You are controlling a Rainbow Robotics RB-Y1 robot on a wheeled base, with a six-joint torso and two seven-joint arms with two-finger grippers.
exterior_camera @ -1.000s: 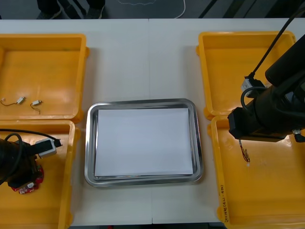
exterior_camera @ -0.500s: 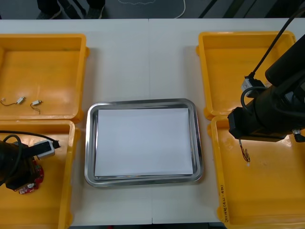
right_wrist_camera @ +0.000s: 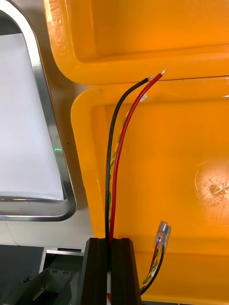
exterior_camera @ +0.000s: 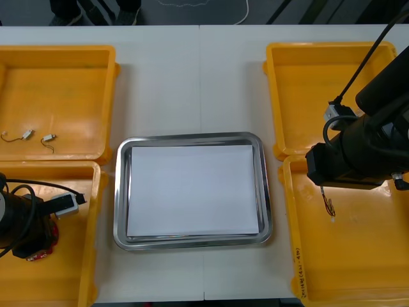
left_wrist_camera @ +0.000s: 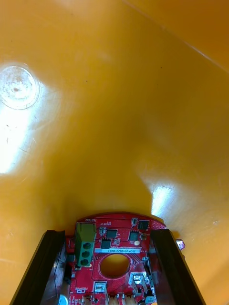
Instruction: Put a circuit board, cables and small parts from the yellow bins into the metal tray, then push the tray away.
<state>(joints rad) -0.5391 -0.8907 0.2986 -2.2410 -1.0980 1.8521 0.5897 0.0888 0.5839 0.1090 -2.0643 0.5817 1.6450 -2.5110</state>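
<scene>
A round red circuit board lies on the floor of the near left yellow bin. My left gripper is open, one finger at each side of the board. From the front, the left arm covers most of the board. My right gripper is shut on a bundle of black and red-and-yellow cables, held above the near right bin. The cables' end dangles below the right wrist. The metal tray has a white inside.
Two small metal parts with short wires lie in the far left bin. The far right bin sits behind the right arm. The tray's rim lies close beside the near right bin's wall.
The left arm has moved toward the near edge and down over the circuit board, covering more of it. The right arm and its cables have stayed put.
</scene>
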